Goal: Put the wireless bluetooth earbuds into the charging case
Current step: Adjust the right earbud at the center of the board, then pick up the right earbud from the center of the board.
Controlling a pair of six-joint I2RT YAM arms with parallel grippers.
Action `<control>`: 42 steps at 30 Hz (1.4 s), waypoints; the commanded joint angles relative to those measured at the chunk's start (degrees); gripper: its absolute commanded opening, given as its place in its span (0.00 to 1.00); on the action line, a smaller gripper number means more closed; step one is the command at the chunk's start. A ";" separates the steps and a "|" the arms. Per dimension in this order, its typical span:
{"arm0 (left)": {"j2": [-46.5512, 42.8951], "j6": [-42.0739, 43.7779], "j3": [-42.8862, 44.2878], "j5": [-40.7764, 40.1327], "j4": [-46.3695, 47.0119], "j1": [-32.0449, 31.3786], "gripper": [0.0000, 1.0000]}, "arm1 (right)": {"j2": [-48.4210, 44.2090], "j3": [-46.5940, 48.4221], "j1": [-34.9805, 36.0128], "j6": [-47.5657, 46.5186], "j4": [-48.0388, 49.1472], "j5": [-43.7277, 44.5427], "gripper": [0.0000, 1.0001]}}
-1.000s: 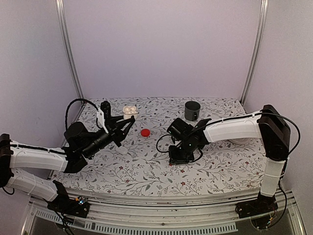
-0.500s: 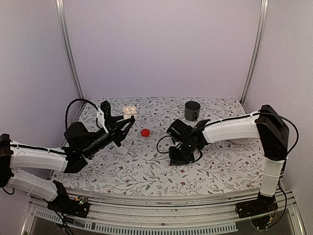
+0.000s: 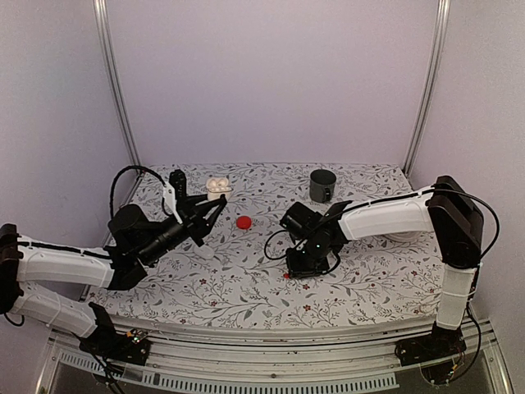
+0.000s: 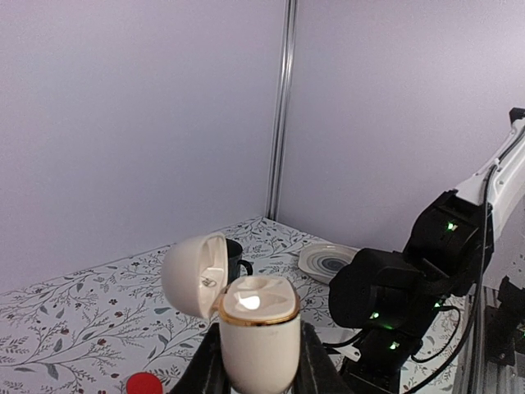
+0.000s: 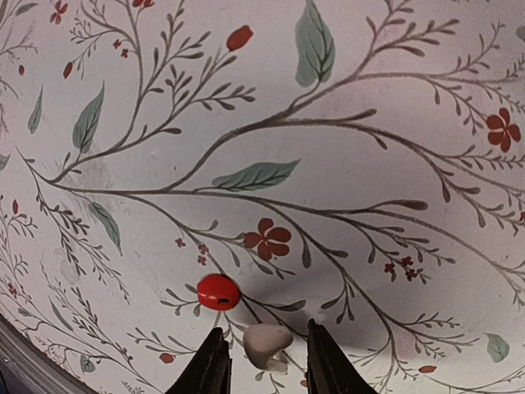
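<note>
The right end effector (image 5: pixel 267 332) is released, its jaws standing either side of a cream earbud (image 5: pixel 267 345) on the bench (image 5: pixel 369 164), with a slim gap on each side. A small red bead (image 5: pixel 218 291) lies just beside it. The left end effector (image 4: pixel 258 357) is grasping the charging case (image 4: pixel 258 320), lid open, held clear of the bench over its far-left part. The bench has a floral surface, and pale lilac walls (image 3: pixel 271 82) enclose it.

Red piece (image 5: pixel 218 292) just beside earbud (image 5: pixel 267 342)
</note>
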 commanded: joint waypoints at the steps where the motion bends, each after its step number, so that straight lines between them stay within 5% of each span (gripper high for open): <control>1: 0.95 -0.52 0.43 0.30 0.13 0.79 0.00 | -1.62 -0.03 0.17 -5.06 1.38 -0.59 0.37; 25: 1.76 -0.56 1.90 0.31 -1.23 0.84 0.00 | 1.66 4.44 -2.00 -16.55 -3.20 -5.05 0.39; 42: 1.83 -0.69 1.96 0.30 -1.55 0.79 0.00 | 1.25 6.78 -1.45 -13.74 -8.55 -0.91 0.32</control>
